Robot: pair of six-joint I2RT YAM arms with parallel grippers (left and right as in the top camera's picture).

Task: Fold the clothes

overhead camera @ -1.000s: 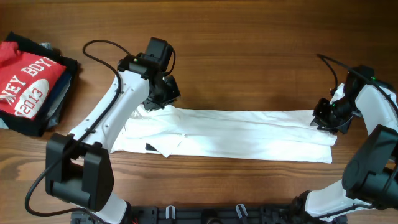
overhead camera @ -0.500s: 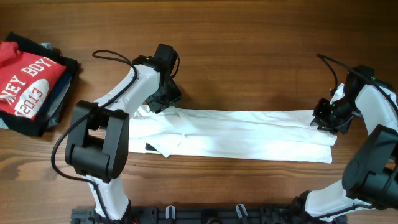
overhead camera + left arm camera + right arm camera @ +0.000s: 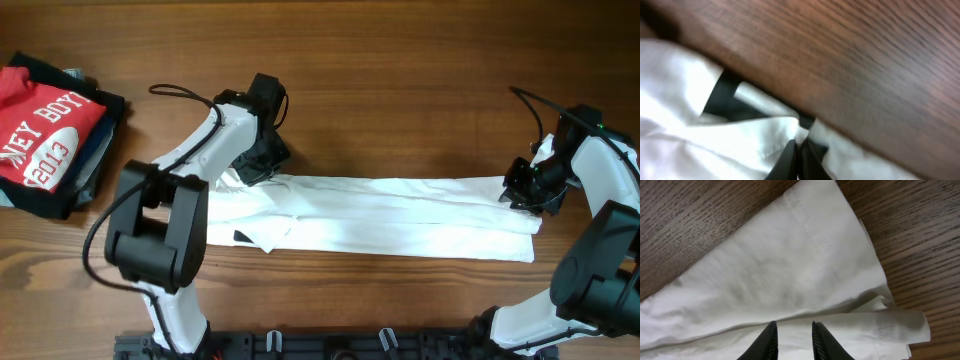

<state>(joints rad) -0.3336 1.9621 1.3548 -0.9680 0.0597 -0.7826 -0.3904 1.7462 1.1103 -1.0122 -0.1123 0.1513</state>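
Note:
The clothes, a white T-shirt (image 3: 400, 215), lie folded into a long band across the table, with a small black print (image 3: 243, 237) near the left end. My left gripper (image 3: 258, 165) is at the band's far left corner. In the left wrist view its fingertips (image 3: 800, 145) meet, pinching the edge of the white cloth (image 3: 680, 100). My right gripper (image 3: 522, 192) rests at the band's right end. In the right wrist view its jaws (image 3: 794, 330) stand a little apart over the flat cloth (image 3: 790, 265), beside a hemmed fold.
A pile of other garments, with a red lettered shirt (image 3: 45, 130) on top of dark ones, sits at the far left edge. Bare wooden table (image 3: 400, 90) runs behind the shirt. A black rail (image 3: 330, 345) lines the front edge.
My left arm swung round and its gripper settled lower on the shirt's far left corner, then shut on the cloth. The right arm and the shirt have not moved.

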